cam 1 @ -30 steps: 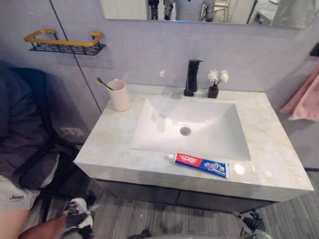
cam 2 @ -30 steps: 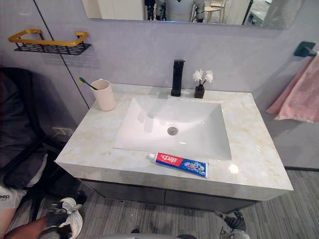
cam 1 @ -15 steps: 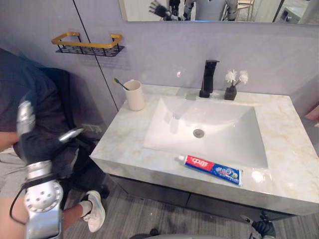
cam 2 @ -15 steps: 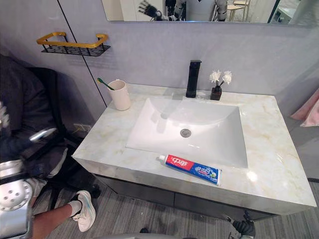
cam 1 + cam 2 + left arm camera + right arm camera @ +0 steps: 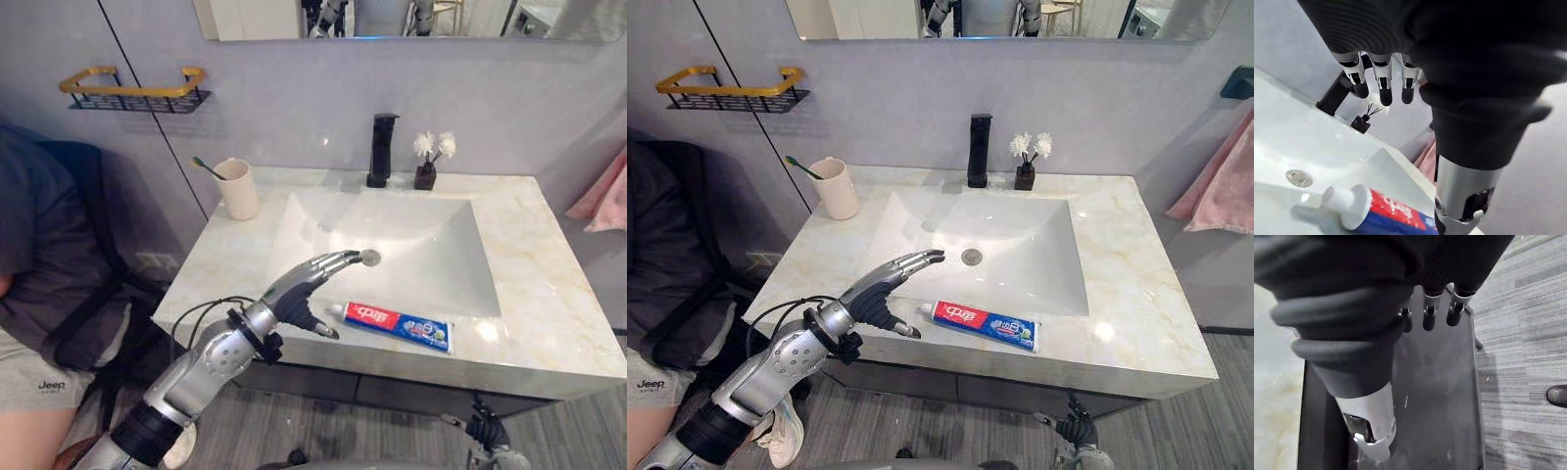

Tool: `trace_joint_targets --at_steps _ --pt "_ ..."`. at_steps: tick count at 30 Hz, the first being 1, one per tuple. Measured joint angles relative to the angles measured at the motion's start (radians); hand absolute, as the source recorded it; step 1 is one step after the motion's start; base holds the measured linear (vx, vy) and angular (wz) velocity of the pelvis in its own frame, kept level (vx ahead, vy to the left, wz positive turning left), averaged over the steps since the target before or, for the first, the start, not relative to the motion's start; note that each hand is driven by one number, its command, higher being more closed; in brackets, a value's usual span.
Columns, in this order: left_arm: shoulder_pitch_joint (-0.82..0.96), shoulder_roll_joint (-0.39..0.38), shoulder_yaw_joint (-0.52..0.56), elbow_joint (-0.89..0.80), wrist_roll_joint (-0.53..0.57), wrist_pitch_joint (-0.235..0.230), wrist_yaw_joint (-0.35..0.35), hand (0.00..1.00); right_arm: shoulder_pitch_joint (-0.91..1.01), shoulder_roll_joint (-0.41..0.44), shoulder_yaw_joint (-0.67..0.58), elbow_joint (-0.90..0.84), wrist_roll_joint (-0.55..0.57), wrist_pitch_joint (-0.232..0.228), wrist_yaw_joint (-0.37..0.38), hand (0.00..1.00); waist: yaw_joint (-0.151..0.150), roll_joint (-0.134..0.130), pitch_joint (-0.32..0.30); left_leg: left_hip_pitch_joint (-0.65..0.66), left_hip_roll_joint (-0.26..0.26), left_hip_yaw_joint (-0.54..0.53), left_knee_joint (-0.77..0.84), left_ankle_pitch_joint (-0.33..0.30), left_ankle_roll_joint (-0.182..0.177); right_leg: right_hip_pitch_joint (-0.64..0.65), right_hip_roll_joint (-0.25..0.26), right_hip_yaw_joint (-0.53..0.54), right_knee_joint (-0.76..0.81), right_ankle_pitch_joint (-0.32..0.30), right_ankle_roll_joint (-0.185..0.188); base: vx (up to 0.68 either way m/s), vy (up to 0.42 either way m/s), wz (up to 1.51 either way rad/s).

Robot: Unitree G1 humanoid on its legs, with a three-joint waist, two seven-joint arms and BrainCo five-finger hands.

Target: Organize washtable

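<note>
A red, white and blue toothpaste tube [image 5: 397, 326] lies flat on the marble washtable [image 5: 549, 294], on the front strip before the white sink basin [image 5: 411, 220], with its cap [image 5: 1343, 206] toward my left hand. My left hand [image 5: 297, 291] hovers open just left of the cap, fingers [image 5: 1382, 82] straight and pointing over the basin toward the drain [image 5: 1299, 177], holding nothing. A beige cup [image 5: 238, 188] with a green toothbrush stands at the back left corner. My right hand [image 5: 1429, 316] hangs low before the dark cabinet, its fingers relaxed and empty.
A black faucet [image 5: 379, 150] and a small vase of white flowers [image 5: 427, 162] stand behind the basin. A gold and black wall shelf [image 5: 132, 88] hangs at upper left. A pink towel [image 5: 607, 196] hangs at right. A seated person [image 5: 39, 284] is close on the left.
My left arm has swung from low at the left up over the counter's front edge, next to the toothpaste cap. The camera has shifted; the things on the counter have not moved.
</note>
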Motion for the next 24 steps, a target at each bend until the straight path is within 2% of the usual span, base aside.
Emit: trace_joint_targets --at_steps 4,6,10,16,24 --pt "-0.035 -0.015 -0.032 0.091 0.056 0.025 0.002 0.00 -0.004 0.000 0.004 0.000 0.000 0.000 0.000 0.00 -0.008 -0.002 0.001 0.000 -0.003 0.005 -0.006 0.000 0.000 -0.005 -0.005 0.002 -0.002 0.000 0.000 0.00 0.000 -0.02" --pt "-0.037 -0.023 -0.045 0.115 0.061 0.031 0.002 0.00 -0.010 0.000 0.006 0.000 0.000 0.000 0.000 0.00 -0.022 -0.002 0.001 -0.001 -0.004 0.005 -0.008 0.000 0.000 -0.006 -0.005 0.002 -0.003 0.000 0.000 0.00 0.000 0.00" --pt "-0.075 -0.057 -0.093 0.180 0.097 0.039 0.002 0.00 -0.017 0.000 0.008 0.000 0.000 0.000 -0.001 0.00 -0.028 0.000 0.001 -0.002 -0.003 0.009 -0.009 0.000 0.000 -0.006 -0.003 0.003 -0.014 0.004 0.000 -0.02 -0.007 -0.03" --pt "-0.127 -0.118 -0.124 0.234 0.098 0.050 0.002 0.00 -0.030 0.001 0.009 0.000 -0.003 0.000 -0.002 0.00 -0.049 0.006 0.002 -0.002 -0.003 0.022 -0.014 0.000 0.000 -0.010 -0.002 0.018 -0.021 0.012 0.004 -0.02 -0.006 -0.06" --pt "-0.198 -0.171 -0.150 0.305 0.105 0.064 0.009 0.00 -0.040 0.005 0.011 0.002 -0.003 0.000 -0.005 0.00 -0.054 0.010 0.003 -0.002 -0.003 0.036 -0.020 0.000 0.000 -0.008 -0.002 0.028 -0.049 0.031 0.004 -0.03 -0.004 -0.05"
